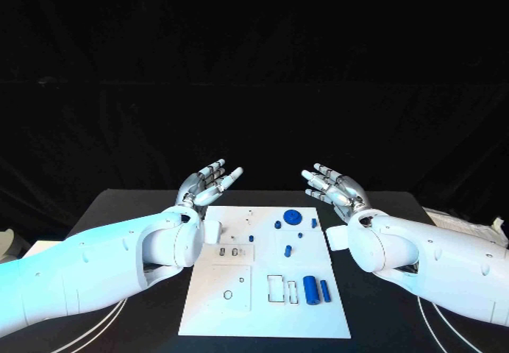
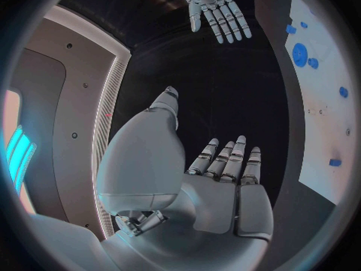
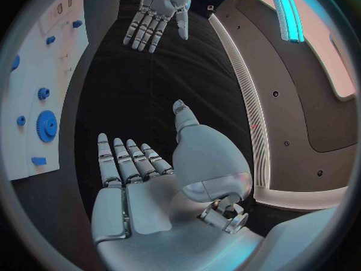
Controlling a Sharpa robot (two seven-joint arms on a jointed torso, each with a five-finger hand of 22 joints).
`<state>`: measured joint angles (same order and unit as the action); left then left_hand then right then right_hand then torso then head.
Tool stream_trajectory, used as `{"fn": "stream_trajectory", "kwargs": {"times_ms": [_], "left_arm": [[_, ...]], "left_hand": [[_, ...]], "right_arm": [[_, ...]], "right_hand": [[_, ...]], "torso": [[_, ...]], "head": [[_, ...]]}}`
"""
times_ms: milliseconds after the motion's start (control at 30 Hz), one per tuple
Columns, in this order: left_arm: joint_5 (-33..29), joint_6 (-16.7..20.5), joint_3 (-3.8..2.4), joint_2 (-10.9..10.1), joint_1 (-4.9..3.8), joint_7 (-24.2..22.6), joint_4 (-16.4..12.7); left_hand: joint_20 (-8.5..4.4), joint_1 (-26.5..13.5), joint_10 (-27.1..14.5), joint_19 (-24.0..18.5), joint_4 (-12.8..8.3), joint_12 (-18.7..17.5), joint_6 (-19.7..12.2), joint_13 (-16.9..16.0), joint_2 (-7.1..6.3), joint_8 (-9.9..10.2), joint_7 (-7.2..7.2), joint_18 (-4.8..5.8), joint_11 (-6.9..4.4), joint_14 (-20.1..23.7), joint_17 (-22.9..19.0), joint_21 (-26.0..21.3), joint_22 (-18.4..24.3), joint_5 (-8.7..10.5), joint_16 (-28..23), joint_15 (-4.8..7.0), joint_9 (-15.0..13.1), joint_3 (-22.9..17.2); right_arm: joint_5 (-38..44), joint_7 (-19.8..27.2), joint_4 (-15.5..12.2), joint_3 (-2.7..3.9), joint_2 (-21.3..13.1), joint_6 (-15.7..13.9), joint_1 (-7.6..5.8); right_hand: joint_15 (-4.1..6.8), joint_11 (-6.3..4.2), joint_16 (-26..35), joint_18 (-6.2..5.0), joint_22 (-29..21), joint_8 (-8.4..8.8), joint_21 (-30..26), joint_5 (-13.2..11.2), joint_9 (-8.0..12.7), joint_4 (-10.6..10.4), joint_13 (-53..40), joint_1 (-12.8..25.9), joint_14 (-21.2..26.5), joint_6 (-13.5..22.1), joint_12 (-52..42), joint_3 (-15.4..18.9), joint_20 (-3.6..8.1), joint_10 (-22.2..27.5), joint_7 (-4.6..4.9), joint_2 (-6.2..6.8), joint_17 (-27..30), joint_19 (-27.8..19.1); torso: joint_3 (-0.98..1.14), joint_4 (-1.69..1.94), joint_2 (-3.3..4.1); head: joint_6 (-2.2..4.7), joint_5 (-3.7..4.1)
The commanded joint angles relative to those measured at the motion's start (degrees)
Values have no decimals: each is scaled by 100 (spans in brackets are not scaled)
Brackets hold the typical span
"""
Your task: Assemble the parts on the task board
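On the matte black counter (image 1: 127, 202) the flat white task board (image 1: 265, 309) carries a blue cylinder (image 1: 311, 289) nearest and a round blue gear (image 1: 293, 216) farther on, between the left hand (image 1: 208, 184) and right hand (image 1: 334, 188), whose silver fingers are spread, holding nothing.

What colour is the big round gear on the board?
Blue; the gear shows best in the right wrist view.

The task board (image 1: 212, 309) is plain white, and the parts (image 1: 311, 289) on it are a solid blue, among them a round gear (image 1: 292, 216) near its far edge. The table (image 1: 127, 202) is black, and both silver hands, left hand (image 1: 208, 184) and right hand (image 1: 335, 187), sit on white arms.
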<state>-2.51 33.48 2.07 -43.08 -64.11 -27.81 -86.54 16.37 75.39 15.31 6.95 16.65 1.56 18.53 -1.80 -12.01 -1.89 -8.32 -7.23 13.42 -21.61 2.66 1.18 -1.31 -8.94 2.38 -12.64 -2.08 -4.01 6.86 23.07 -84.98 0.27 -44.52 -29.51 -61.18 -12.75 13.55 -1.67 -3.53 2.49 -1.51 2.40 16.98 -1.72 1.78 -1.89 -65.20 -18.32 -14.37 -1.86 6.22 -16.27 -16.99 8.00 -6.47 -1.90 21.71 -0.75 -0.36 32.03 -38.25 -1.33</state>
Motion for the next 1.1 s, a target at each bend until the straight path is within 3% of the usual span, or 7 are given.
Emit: {"fn": "stream_trajectory", "kwargs": {"times_ms": [33, 167, 367, 500, 667, 900, 1100], "left_arm": [[-82, -432, -3, 15, -15, 6, 2], [-82, -432, -3, 15, -15, 6, 2], [-91, -688, -8, -217, -47, -152, -134], [-92, -744, -24, -342, -64, -128, -280], [-66, -845, -50, -489, -80, -27, -488], [69, -978, -80, -664, -124, 71, -778], [-39, -916, -96, -880, -139, 81, -1259]], "left_hand": [[49, 157, 154, 56, 48, 42, 134, -17, 52, -37, -728, -61, 50, -193, 28, 47, -19, -10, 47, -35, -15, -51], [48, 263, 781, 463, 24, 137, 641, -72, 357, -127, -807, 16, 161, -939, 119, 190, -101, 52, 205, -119, -65, -274], [30, 386, 2756, 2724, -106, 425, 2116, -191, 722, -385, -723, -144, 10, -2504, 266, 997, -489, 97, 579, 63, -178, -404], [5, 436, 3600, 3466, -263, 535, 3017, -199, 834, -481, -625, -313, -130, -3083, 274, 1224, -531, 101, 679, 242, -205, -364], [-189, 513, 4238, 4278, -455, 639, 3581, -227, 938, -571, -494, -342, -318, -3815, 351, 1470, -572, 97, 841, 465, -202, -359], [-399, 527, 4839, 4870, -530, 645, 3879, -263, 962, -519, -358, -341, -498, -4418, 541, 1580, -557, 100, 916, 679, -173, -389], [-461, 533, 4711, 5067, -569, 405, 3782, -203, 924, -350, -362, -324, -476, -4615, 693, 1595, -534, 101, 893, 711, -159, -406]], "right_arm": [[576, -371, 59, 8, 11, 989, -14], [656, -430, 92, 10, 13, 1139, -21], [2126, -94, 301, 57, -5, 679, -104], [2868, -250, 322, 94, -44, 621, -155], [3966, -606, 335, 162, -87, 595, -218], [5698, -1300, 428, 210, -62, 940, -374], [7298, -2221, 370, 233, -4, 1302, -495]], "right_hand": [[-97, 143, -202, -334, 126, -132, 229, -103, -83, 428, -96, -732, -1328, -877, -168, -221, -38, -1225, 878, -178, -103, 1054], [106, -22, -432, -565, 211, -280, 506, -236, -164, 696, -181, -977, -2977, -2112, -421, -370, -35, -2947, 770, -155, -175, 2047], [381, -278, -611, -717, 251, -434, 779, -323, -228, 930, -174, -1119, -3884, -3614, -597, -483, 60, -3801, 536, -118, -187, 2689], [528, -383, -666, -719, 263, -378, 925, -382, -209, 1103, -169, -1154, -4373, -3914, -562, -609, 212, -4164, 481, -121, -201, 3057], [722, -506, -710, -715, 300, -342, 1123, -383, -216, 1392, -174, -1152, -4935, -4237, -494, -828, 427, -4606, 405, -111, -228, 3487], [1030, -747, -952, -705, 511, -322, 1630, -407, -221, 1474, -215, -1132, -5803, -4545, -516, -934, 780, -5261, 233, 65, -416, 4202], [1203, -841, -1293, -702, 743, -275, 2089, -335, -215, 1450, -211, -1068, -6458, -4643, -432, -901, 1003, -5427, 147, 248, -689, 4640]], "torso": [[-2, -1, 2], [-2, -1, 2], [-16, 12, 119], [-20, 33, 213], [-39, 79, 334], [-74, 152, 512], [-98, 181, 695]], "head": [[-1, 0], [-1, 0], [-15, 36], [-2, 65], [37, 144], [112, 252], [216, 305]]}}
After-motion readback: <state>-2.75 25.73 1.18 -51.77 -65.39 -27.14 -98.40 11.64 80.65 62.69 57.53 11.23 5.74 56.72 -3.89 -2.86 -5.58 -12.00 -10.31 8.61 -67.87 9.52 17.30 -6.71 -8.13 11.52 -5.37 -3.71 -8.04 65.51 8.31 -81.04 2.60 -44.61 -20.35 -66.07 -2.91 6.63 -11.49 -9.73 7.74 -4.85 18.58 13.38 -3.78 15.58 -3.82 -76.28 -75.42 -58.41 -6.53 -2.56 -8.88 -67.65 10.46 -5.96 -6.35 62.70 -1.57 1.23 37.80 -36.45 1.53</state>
